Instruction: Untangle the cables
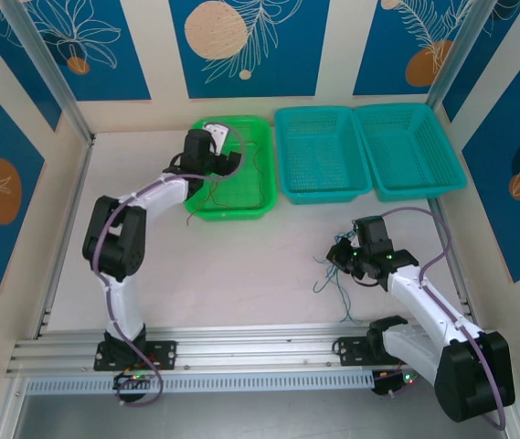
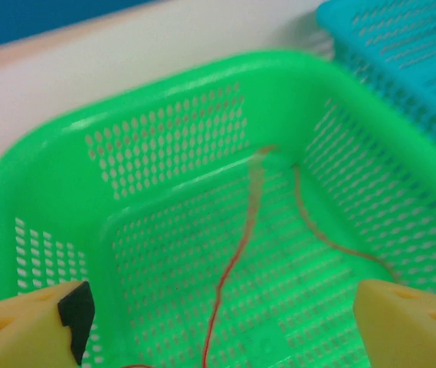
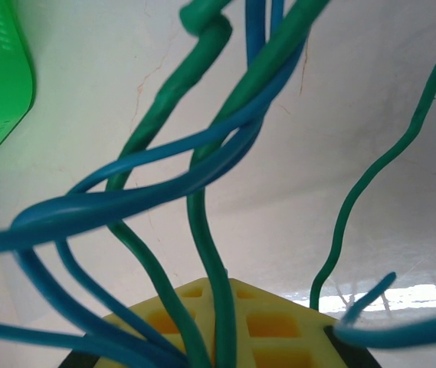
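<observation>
I'd call this maybe a third done. One red cable [image 2: 237, 253] lies loose on the floor of the green basket [image 2: 164, 138] at the back left of the counter [image 1: 241, 274]. The left claw [image 2: 218, 314] hangs right over it with its jaws wide apart and nothing between them. From overhead a thin end seems to dangle over the basket's near rim, but it's hard to be sure.

What's left is the tangle [image 1: 333, 279] near the front right. The right claw [image 1: 339, 258] is clamped shut on it. Up close, the blue cables [image 3: 149, 192] and green cables [image 3: 202, 230] loop across each other, with a knot-like lump up top. Loose ends trail onto the counter.

My guess is the two teal baskets [image 1: 322, 194] beside the green one are where those go once they're pulled apart. The wires are super thin, curly and floppy.
</observation>
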You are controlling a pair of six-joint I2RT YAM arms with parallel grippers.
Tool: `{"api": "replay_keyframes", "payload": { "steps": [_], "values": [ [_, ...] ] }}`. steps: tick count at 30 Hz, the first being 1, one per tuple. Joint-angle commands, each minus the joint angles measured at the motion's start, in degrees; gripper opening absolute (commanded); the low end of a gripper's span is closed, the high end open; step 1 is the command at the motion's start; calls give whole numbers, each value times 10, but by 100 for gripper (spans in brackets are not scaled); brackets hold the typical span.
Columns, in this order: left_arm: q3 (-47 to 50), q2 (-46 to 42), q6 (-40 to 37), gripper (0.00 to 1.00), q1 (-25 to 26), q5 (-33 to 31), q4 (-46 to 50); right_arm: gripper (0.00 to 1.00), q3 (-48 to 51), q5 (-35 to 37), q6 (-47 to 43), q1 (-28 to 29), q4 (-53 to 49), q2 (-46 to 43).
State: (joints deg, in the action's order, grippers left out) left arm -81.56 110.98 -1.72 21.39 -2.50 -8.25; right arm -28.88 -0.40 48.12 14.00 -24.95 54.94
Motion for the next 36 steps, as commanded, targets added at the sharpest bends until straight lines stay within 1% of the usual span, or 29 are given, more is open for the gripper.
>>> {"api": "replay_keyframes", "payload": {
  "steps": [1, 3, 5, 8, 10, 12, 13, 15, 16, 17, 18, 21, 23, 25, 28, 31, 34, 36],
  "values": [
    [-20, -86, 53, 95, -5, 79, -1, 0, -12, -11, -14, 8, 6, -3],
    [2, -127, 92, 96, -6, 101, -12, 0, -14, -39, -29, 18, 27, 8],
    [39, -173, 133, 96, -3, 126, -33, 0, -23, -74, -54, 44, 57, 25],
    [109, -248, 190, 96, 12, 162, -54, 0, -53, -96, -76, 109, 91, 74],
    [164, -296, 206, 95, 35, 158, -56, 1, -84, -96, -83, 155, 111, 128],
    [215, -338, 208, 95, 64, 140, -51, 11, -118, -91, -83, 186, 121, 190],
    [238, -358, 207, 95, 81, 128, -40, 20, -134, -89, -78, 195, 125, 221],
    [274, -390, 195, 94, 115, 98, -14, 42, -154, -94, -67, 203, 134, 264],
    [290, -403, 188, 93, 135, 83, 2, 51, -162, -102, -63, 203, 137, 278],
    [300, -413, 185, 92, 150, 71, 16, 56, -166, -107, -60, 203, 138, 284],
    [313, -421, 185, 91, 164, 65, 34, 60, -168, -113, -60, 202, 139, 287],
    [353, -437, 221, 88, 199, 56, 64, 60, -168, -119, -67, 195, 127, 267],
    [382, -441, 256, 82, 219, 49, 70, 60, -164, -106, -73, 191, 111, 238],
    [404, -440, 292, 74, 244, 34, 73, 60, -152, -73, -73, 191, 95, 195],
    [423, -424, 346, 68, 280, 8, 69, 60, -128, -11, -73, 192, 73, 138],
    [430, -386, 401, 62, 311, -14, 76, 60, -107, 29, -89, 195, 61, 102],
    [437, -350, 454, 53, 328, -15, 84, 59, -105, 25, -99, 198, 42, 102],
    [454, -341, 477, 50, 338, 3, 66, 59, -104, 7, -103, 201, 39, 110]
  ]
}}
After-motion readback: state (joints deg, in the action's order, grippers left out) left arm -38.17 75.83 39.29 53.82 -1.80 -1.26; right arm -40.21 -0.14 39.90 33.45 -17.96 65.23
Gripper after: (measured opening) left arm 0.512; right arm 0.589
